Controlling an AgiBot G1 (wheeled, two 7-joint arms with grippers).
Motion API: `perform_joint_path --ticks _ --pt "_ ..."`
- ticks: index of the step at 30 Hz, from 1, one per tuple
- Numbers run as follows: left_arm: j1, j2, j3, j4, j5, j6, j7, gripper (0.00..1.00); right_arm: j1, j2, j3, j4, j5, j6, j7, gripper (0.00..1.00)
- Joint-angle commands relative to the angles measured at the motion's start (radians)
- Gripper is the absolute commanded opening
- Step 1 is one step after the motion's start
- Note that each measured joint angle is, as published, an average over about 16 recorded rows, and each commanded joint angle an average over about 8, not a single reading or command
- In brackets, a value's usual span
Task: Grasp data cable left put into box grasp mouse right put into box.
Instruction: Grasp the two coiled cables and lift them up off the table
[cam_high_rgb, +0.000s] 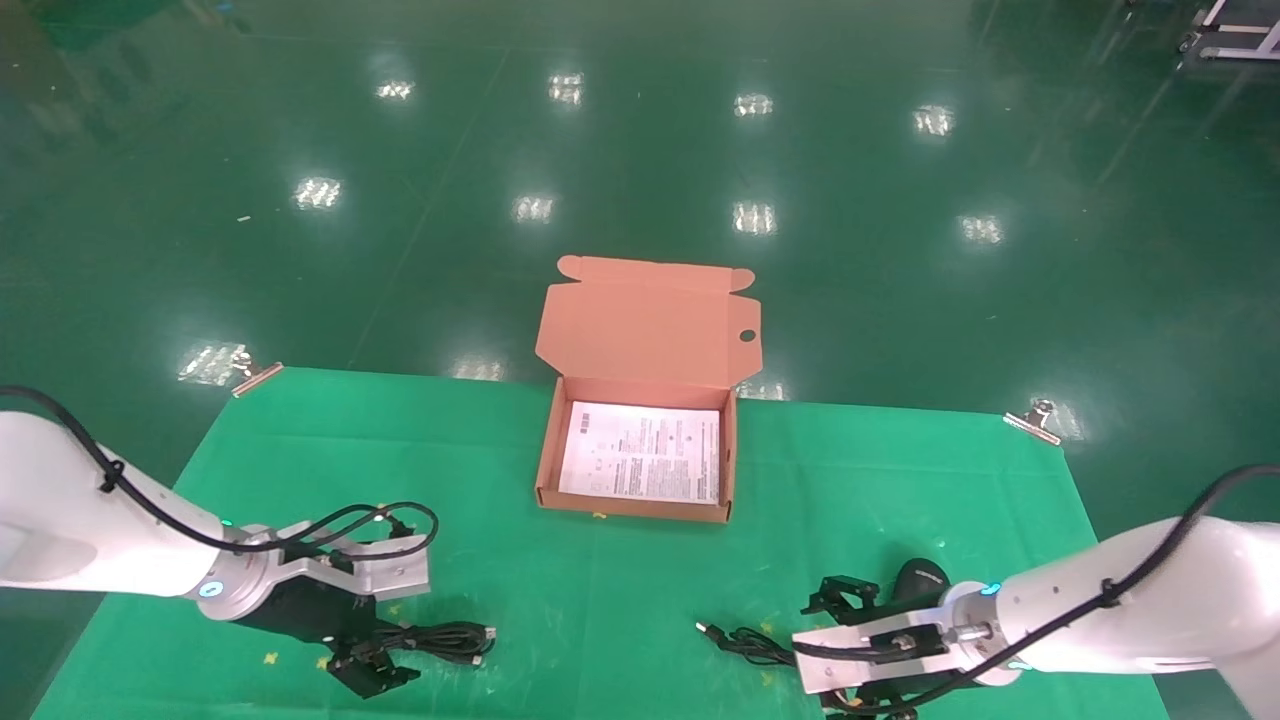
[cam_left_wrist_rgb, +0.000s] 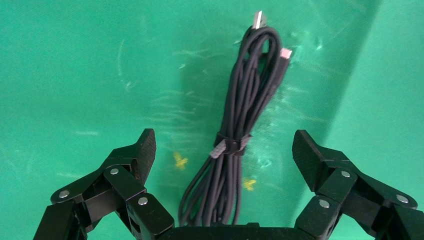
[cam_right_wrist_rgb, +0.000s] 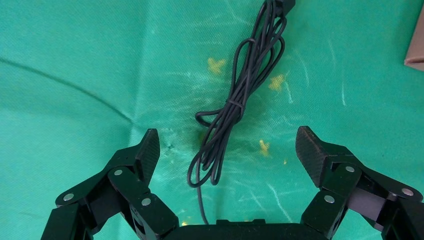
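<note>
L gripper (cam_left_wrist_rgb: 224, 147) open over data cable (cam_left_wrist_rgb: 245, 115); R gripper (cam_right_wrist_rgb: 227, 145) open.

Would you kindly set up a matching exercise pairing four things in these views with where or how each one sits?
Things:
1. data cable
2. mouse
3. box
4. left gripper

States:
A. open, its lid flap raised, a printed sheet inside
B. open, fingers on either side of a tied bundle
C. lying bundled on the green cloth, silver plug at one end
D. black, partly hidden by the right arm

Pairs: 1-C, 2-D, 3-A, 4-B
</note>
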Motion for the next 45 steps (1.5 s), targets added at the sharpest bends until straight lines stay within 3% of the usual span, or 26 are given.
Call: perform_joint_path --ticks 1,4,6,45 --pt "-0.006 0.009 0.001 0.025 0.002 -0.015 0.023 0.53 0.003 -0.015 -0.003 -0.023 -0.007 0.014 -0.014 0.62" --pt "-0.011 0.016 -0.001 0.051 0.001 -0.022 0.049 0.15 0.004 -0.027 -0.005 -0.049 -0.013 0.034 -0.027 0.25" --pt "-0.013 0.018 -0.002 0.062 -0.001 -0.024 0.060 0.00 0.004 -0.032 -0.005 -0.059 -0.015 0.045 -0.033 0.00" --pt "-0.011 0.015 -0.001 0.048 0.000 -0.019 0.051 0.00 0.003 -0.027 -0.004 -0.047 -0.013 0.037 -0.029 0.00"
